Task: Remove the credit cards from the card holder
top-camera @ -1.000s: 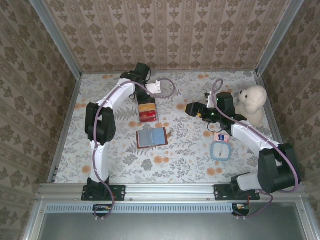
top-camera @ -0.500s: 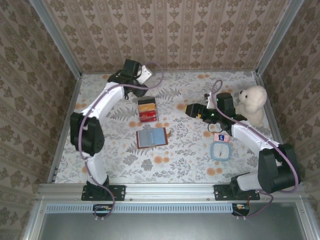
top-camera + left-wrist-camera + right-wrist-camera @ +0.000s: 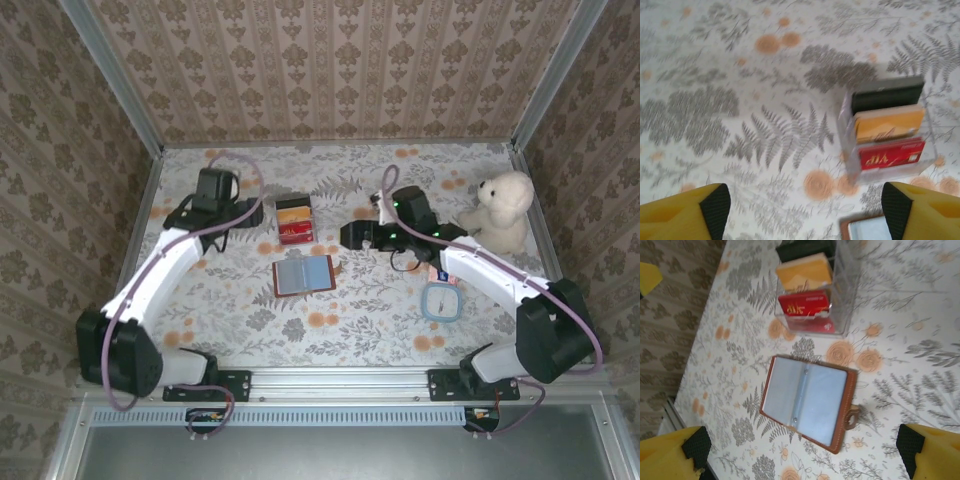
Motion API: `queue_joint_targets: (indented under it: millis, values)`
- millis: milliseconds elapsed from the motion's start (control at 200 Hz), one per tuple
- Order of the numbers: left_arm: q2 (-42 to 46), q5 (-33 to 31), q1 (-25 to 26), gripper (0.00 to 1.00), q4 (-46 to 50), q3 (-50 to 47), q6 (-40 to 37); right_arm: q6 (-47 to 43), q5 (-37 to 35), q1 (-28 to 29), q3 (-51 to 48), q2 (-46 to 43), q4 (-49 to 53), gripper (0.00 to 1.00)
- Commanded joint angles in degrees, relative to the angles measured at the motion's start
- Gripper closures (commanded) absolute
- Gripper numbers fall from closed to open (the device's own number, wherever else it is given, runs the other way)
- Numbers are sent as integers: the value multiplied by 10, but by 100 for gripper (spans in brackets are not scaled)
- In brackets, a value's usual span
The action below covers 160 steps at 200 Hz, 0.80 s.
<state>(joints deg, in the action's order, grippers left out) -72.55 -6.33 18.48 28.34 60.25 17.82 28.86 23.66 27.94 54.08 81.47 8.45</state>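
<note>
— Well, our right hand (image 3: pixel 800 452) hangs spread near the open brown leather card holder (image 3: pixel 807 400), flat on the floral surface (image 3: pixel 250 320) beside the clear plastic card box (image 3: pixel 810 290).
— Then we lower squarely, pinching one card edge; our left hand (image 3: pixel 800 210), also spread, could pin the cover.

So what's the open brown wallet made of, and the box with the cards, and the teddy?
The card holder looks like matte brown leather, judging by its reddish rim and strap tab; its pale inner sleeves are probably shiny plastic. The card box seems clear hard plastic: the flowery table shows through its walls. The teddy bear looks like fluffy cream plush.
</note>
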Motion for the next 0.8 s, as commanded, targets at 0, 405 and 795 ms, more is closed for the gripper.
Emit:
queue_joint_targets:
  millis: [0, 405, 795]
  values:
    - [81, -14, -8, 14, -11, -60, 102, 3, -78, 44, 17, 26, 51, 2]
    - [302, 31, -35, 0, -6, -233, 210, 98, -173, 157, 92, 162, 103, 26]
    - [194, 191, -36, 3, -107, -282, 269, 101, -252, 201, 179, 261, 183, 31]
